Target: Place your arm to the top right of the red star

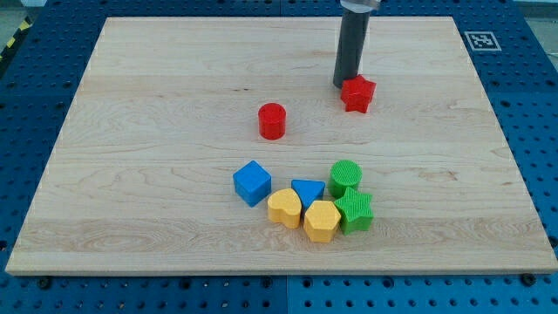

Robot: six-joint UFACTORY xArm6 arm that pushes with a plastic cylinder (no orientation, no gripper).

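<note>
The red star (358, 93) lies on the wooden board (157, 105) at the view's upper right of centre. My tip (342, 84) stands right against the star's upper left edge, touching or nearly touching it. The dark rod rises from there out of the view's top.
A red cylinder (272, 120) stands left of the star. Lower down is a cluster: blue cube (252, 182), blue triangle (307, 190), two yellow blocks (284, 208) (322, 221), green cylinder (346, 175), green star (355, 210). A marker tag (481, 40) sits at the top right corner.
</note>
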